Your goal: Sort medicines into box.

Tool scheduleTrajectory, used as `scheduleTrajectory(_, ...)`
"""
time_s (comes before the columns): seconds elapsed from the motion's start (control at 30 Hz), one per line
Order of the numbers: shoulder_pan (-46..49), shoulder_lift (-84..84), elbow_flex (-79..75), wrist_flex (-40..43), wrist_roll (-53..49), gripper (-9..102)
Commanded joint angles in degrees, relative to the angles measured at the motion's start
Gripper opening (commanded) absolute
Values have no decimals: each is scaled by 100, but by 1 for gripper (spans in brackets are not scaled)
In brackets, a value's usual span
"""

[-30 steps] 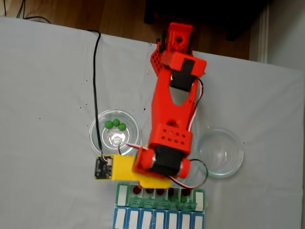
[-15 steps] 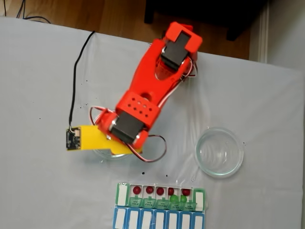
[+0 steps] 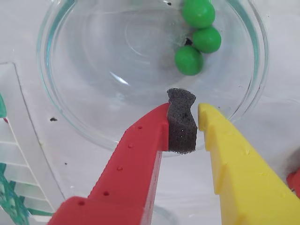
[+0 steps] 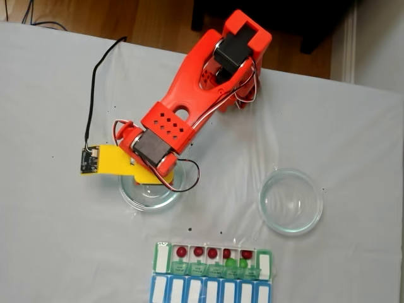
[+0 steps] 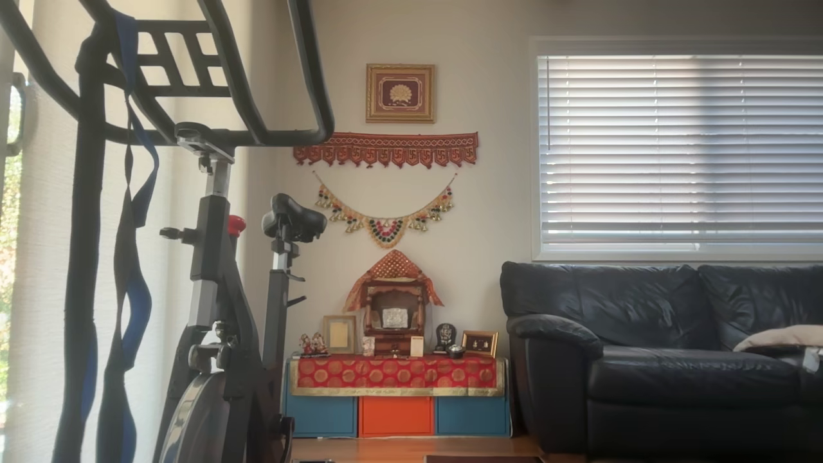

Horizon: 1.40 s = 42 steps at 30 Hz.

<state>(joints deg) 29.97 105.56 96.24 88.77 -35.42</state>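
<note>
Gripper: red-and-yellow two-finger gripper [image 3: 187, 119] hovers over the left clear glass dish [image 3: 56, 101]; fingers nearly together, pinching nothing, foam pad between.
Done: five dark red balls [image 4: 198, 251] and two green balls [image 4: 231, 262] sit in the long white pill organiser with green lids [image 4: 161, 257], near edge.
Left: three bright green balls [image 3: 189, 60] at the dish's far side.
Around: empty right glass dish [image 4: 291, 201]; blue-framed lid row [image 4: 189, 291]. Nothing obstructs.

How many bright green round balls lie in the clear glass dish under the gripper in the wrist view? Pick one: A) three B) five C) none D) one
A: the wrist view shows three bright green round balls clustered near the far rim of the clear glass dish, beyond the gripper.
</note>
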Motion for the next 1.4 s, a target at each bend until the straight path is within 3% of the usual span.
scheduleTrajectory(0.0,53,615,105,-193,62,3)
scheduleTrajectory(0.23,-62,967,1072,-1020,413,3)
scheduleTrajectory(0.57,-193,940,1538,-1582,729,3)
scheduleTrajectory(1.37,-202,343,1485,-1916,888,11)
